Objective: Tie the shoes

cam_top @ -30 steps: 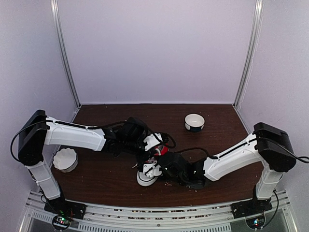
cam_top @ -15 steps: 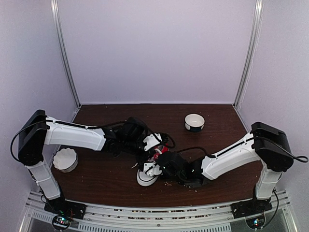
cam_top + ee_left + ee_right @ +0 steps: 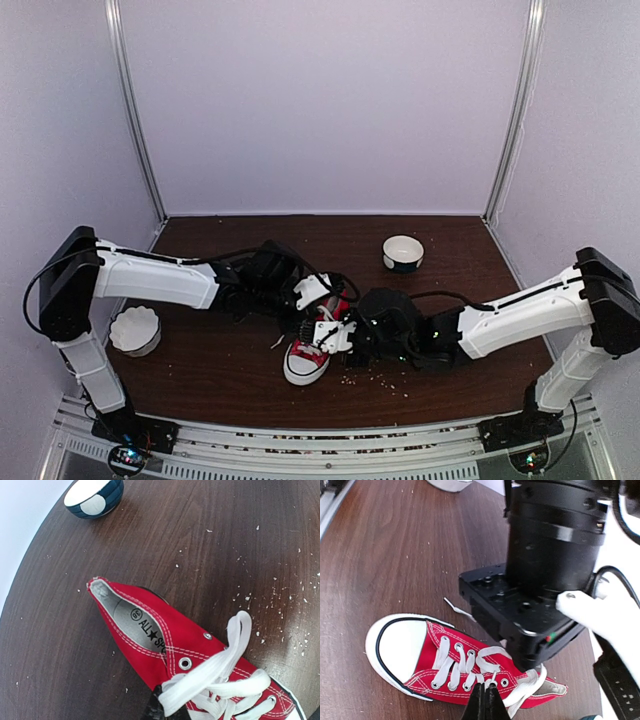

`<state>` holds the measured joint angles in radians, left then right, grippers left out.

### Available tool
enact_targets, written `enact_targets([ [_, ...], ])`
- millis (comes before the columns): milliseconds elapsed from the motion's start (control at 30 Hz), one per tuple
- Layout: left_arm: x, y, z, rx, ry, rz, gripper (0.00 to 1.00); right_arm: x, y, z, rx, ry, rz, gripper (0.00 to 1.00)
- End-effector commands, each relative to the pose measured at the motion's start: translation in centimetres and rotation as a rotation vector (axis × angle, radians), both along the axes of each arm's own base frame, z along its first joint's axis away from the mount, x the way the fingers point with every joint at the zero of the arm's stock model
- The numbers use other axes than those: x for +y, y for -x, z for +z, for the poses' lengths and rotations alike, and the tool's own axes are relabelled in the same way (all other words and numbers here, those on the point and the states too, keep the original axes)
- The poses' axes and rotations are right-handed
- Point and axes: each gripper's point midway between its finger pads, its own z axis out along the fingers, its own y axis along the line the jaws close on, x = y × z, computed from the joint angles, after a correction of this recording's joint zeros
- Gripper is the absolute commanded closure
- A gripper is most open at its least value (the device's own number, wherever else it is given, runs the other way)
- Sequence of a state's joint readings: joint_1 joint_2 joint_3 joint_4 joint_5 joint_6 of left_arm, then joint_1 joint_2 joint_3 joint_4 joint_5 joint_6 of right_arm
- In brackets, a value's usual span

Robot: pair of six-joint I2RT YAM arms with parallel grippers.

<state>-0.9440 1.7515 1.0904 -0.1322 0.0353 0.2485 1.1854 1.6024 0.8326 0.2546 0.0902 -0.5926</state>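
Since 1 s ago, right arm swung outward, uncovering 1 red canvas sneaker with white toe cap, mid brown wooden table, toe nearest me. Right gripper: my jaws pinched shut on its white lace by the top eyelets. Left gripper: shut on the lace loop, which hangs slack.

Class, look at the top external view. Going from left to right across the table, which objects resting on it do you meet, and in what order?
white fluted bowl → red sneaker → white bowl with a dark band
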Motion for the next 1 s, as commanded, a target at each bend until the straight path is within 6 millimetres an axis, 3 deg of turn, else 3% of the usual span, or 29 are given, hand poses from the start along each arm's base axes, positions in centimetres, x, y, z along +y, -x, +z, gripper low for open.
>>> enact_targets([
  [0, -0.8, -0.5, 0.6, 0.009, 0.038, 0.006, 1.0, -0.3, 1.4, -0.8, 0.122, -0.056, 0.064, 1.0],
  [233, -0.8, -0.6, 0.6, 0.012, 0.039, 0.01, 1.0, -0.6, 2.9, 0.0, 0.146, -0.082, 0.133, 1.0],
  [433, -0.9, -0.6, 0.5, 0.019, 0.04, 0.008, 1.0, -1.6, 1.0, 0.7, 0.182, -0.168, 0.026, 1.0],
  [633, -0.7, -0.7, 0.3, 0.029, 0.036, 0.01, 1.0, -4.2, -0.4, 2.6, 0.386, -0.486, -0.109, 0.76],
  [800, -0.6, -0.5, 0.8, 0.027, 0.052, 0.01, 1.0, -6.0, -2.0, 0.4, 0.604, -0.606, -0.257, 0.62],
  [967, -0.3, -0.3, 1.6, 0.009, 0.072, 0.009, 1.0, -5.2, -3.2, -1.5, 0.726, -0.629, -0.303, 0.55],
])
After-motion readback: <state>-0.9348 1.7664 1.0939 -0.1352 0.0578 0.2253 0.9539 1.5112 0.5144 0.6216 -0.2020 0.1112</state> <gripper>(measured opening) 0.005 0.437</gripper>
